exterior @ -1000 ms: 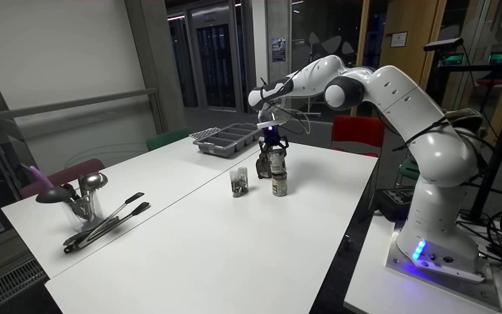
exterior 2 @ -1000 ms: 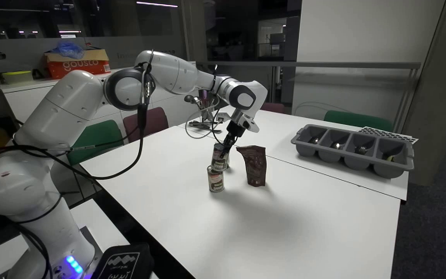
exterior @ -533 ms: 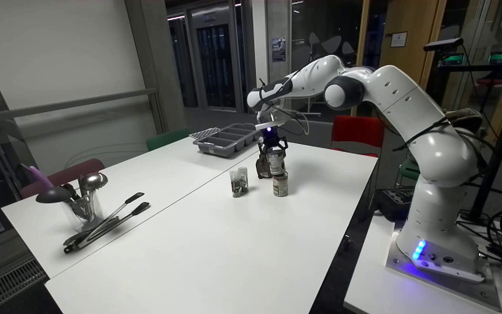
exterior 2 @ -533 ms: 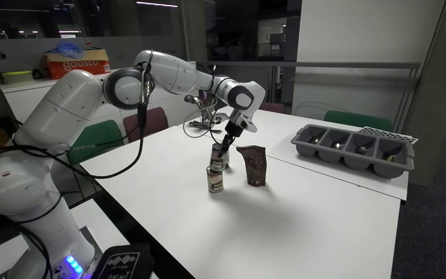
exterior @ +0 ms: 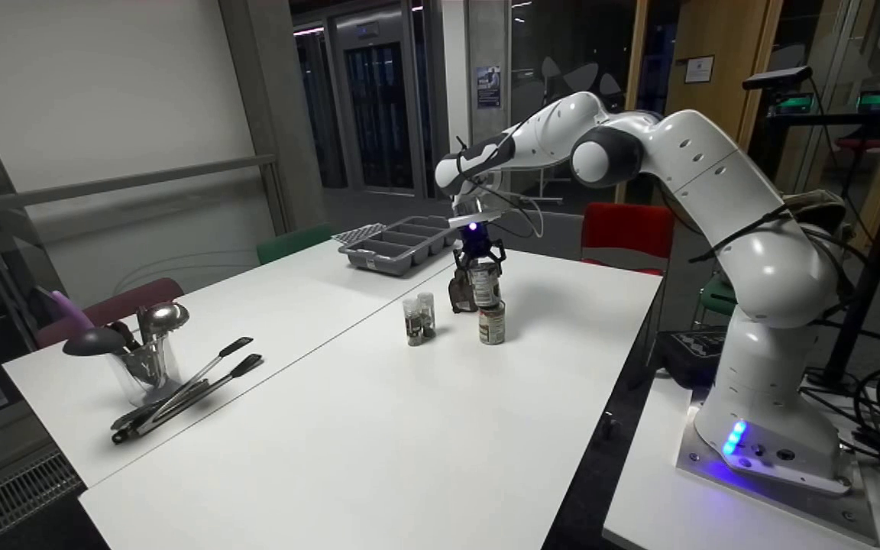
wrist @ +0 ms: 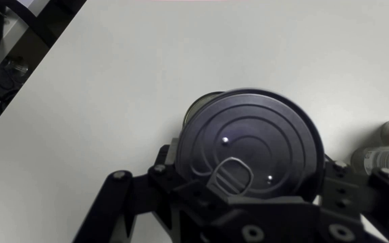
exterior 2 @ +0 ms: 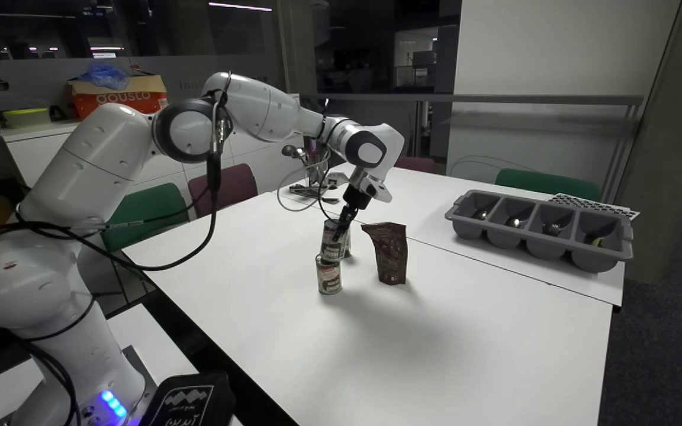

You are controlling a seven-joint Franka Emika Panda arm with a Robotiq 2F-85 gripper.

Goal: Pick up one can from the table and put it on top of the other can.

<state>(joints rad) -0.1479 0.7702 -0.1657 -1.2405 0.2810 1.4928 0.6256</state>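
Four tray compartments (exterior 2: 545, 247) hold small items (exterior 2: 515, 223), a cup (exterior: 157, 380) holds utensils (exterior: 165, 316); jaws pinch one can (exterior: 485, 286) above another can (exterior: 492, 324).

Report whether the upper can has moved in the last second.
Yes, slightly: in an exterior view the upper can has shifted toward the picture's left, away from the brown pouch.

In an ext. view, lower can (exterior: 492, 325) stood on worktop (exterior: 409, 428) just under upper can (exterior: 486, 286), w/ jars (exterior: 414, 325) to L, pouch (exterior: 461, 294) behind & tray (exterior: 377, 263) farther back L.
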